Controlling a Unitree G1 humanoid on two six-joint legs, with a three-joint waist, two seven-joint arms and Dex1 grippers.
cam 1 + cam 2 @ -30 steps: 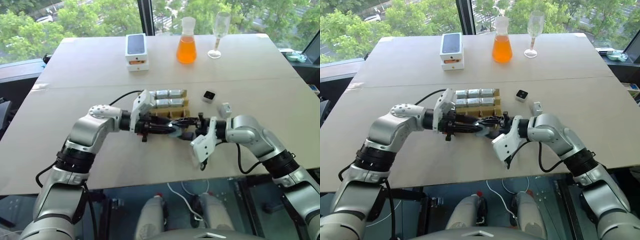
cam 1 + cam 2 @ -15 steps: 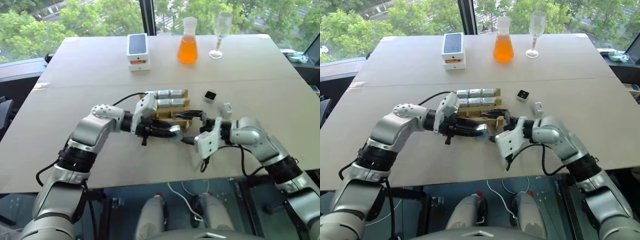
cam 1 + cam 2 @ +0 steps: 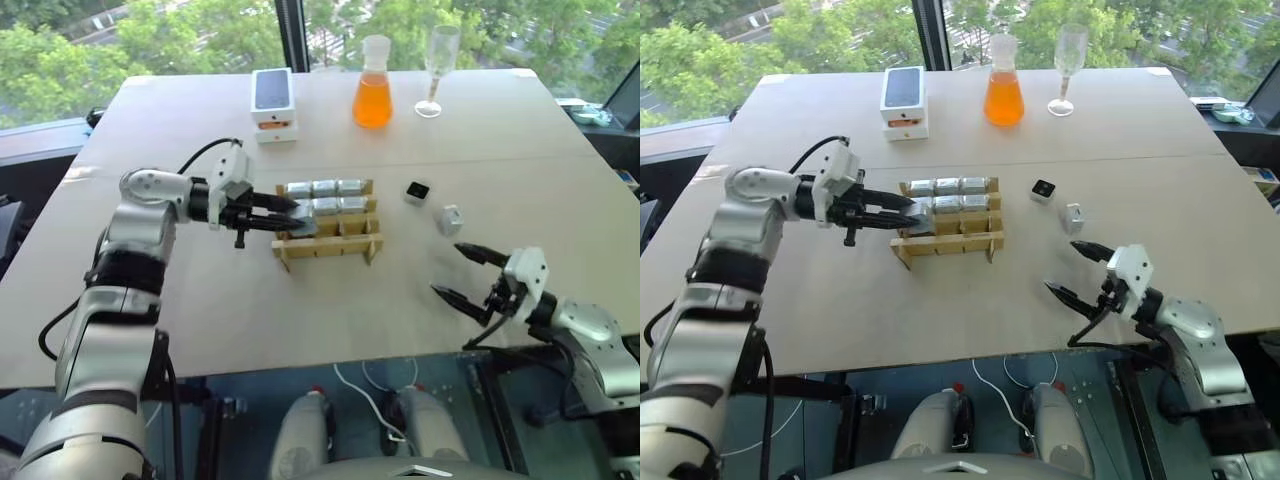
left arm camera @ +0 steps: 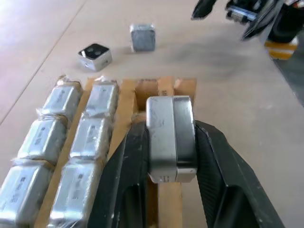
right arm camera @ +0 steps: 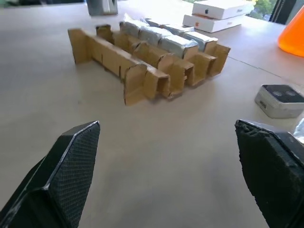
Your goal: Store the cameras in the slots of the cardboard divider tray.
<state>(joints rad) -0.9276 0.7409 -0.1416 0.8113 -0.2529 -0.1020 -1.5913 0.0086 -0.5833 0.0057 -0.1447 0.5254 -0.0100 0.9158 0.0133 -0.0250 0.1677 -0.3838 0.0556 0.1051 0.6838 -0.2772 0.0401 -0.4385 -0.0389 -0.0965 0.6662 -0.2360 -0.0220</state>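
I see my left gripper point(image 4: 171, 142) clamped on a small silver-grey boxy pack point(image 4: 170, 137), held just above the near row of the tan cardboard divider tray point(image 3: 330, 243). My right gripper point(image 3: 470, 272) hangs spread wide, well apart from it.

Office/lab rm: big window point(image 3: 200, 30) w/ trees, plain table point(image 3: 250, 310).

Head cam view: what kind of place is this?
Probably an upper-floor office or lab: a plain table against big windows overlooking treetops, staged with a flask of orange liquid and a phone box.
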